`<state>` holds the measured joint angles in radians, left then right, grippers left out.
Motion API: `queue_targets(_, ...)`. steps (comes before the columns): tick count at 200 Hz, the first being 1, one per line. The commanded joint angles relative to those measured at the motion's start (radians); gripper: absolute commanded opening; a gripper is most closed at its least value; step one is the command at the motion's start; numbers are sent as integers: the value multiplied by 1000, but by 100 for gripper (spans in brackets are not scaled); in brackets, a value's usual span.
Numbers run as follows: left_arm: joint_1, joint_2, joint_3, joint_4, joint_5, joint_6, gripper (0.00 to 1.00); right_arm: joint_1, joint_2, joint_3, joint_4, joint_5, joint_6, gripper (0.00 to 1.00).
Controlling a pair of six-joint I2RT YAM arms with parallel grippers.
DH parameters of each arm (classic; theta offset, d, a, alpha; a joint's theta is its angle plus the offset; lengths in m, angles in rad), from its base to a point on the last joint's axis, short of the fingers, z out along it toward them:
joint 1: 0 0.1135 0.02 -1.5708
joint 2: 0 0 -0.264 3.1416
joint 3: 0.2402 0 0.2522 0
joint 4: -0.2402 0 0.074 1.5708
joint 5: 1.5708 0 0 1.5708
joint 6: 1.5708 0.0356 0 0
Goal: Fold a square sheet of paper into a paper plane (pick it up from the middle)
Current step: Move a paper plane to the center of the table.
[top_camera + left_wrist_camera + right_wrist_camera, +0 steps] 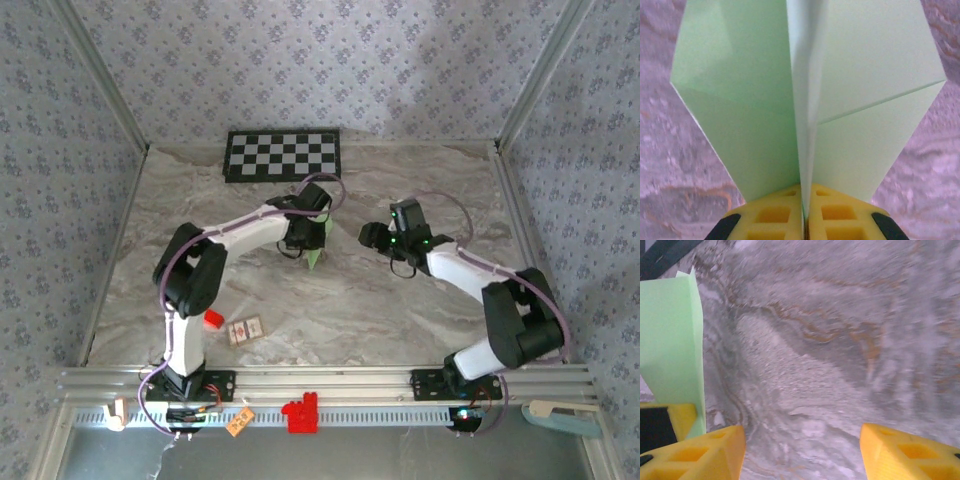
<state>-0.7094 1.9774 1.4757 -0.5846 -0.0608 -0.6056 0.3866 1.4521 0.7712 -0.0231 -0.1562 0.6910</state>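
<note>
Yellow fingertips (775,217) of the left gripper (805,220) are pressed together on the centre fold of the paper plane (865,100), pinching it. The pale green wings fan out to both sides. This grip sits just on the near side of the checkerboard panel (283,155), below its right half.

Right gripper (802,450) jaws stand spread with nothing between them, nearer than the panel and to its right. The paper stands just beside one finger.

The marble-patterned table (400,310) carries the panel at its far edge. Patterned wallpaper (300,60) encloses three sides.
</note>
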Motion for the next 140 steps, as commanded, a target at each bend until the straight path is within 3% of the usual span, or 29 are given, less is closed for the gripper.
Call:
queue_targets(1, 3, 79, 124, -89, -68, 16, 11, -28, -65, -39, -40, 65, -31, 64)
queue_targets(57, 22, 267, 391, -204, -80, -54, 11, -85, -132, -90, -41, 17, -42, 65)
queue_targets(140, 27, 353, 467, -224, -77, -13, 13, -113, -143, -101, -36, -11, -46, 65)
